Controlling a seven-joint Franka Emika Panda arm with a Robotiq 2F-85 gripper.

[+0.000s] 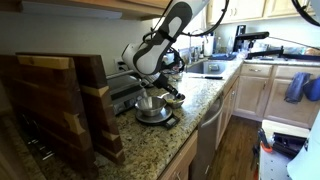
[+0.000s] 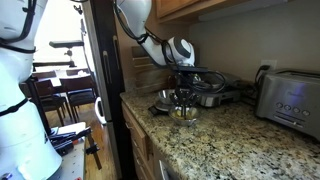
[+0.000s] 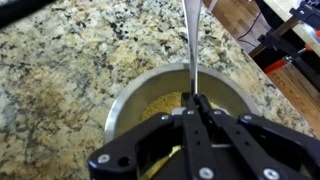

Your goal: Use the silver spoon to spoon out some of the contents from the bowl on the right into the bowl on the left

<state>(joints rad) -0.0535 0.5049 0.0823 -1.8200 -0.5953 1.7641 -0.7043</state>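
- Wrist view: the gripper [image 3: 197, 103] is clenched on the silver spoon [image 3: 190, 45], whose handle runs toward 12 o'clock; its scoop end is hidden
- Beneath it, a metal bowl [image 3: 128, 92] of yellowish contents sits on the speckled granite countertop [image 3: 60, 60]
- In an exterior view, a second bowl [image 2: 165, 99] lies just beside it at 10 o'clock, and a toaster [image 2: 290, 98] stands at 3 o'clock
- Wooden cutting boards [image 1: 60, 100] lean at 9 o'clock
- Farther off are pale cabinets [image 1: 255, 92], a blue towel [image 1: 297, 86] and dining chairs [image 2: 62, 95]
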